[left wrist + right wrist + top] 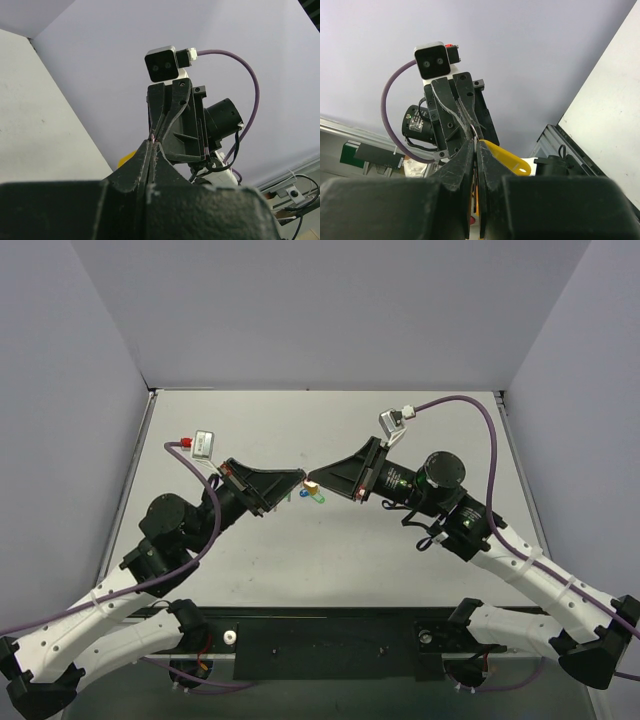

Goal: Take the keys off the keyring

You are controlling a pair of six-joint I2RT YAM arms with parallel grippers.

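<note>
Keyring: yellow oblong plastic tag, up off bench, tilted, sticking out from closed tips of right pincer. Thin ring & keys: can't make out.

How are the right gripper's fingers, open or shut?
Shut. The right gripper pinches the yellow tag, with only a narrow gap showing.

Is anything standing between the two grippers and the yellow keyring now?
Nothing visible does. The right gripper is shut on the yellow keyring, and the shut left gripper meets it tip to tip. The green tag and blue tag are beside, not between.
</note>
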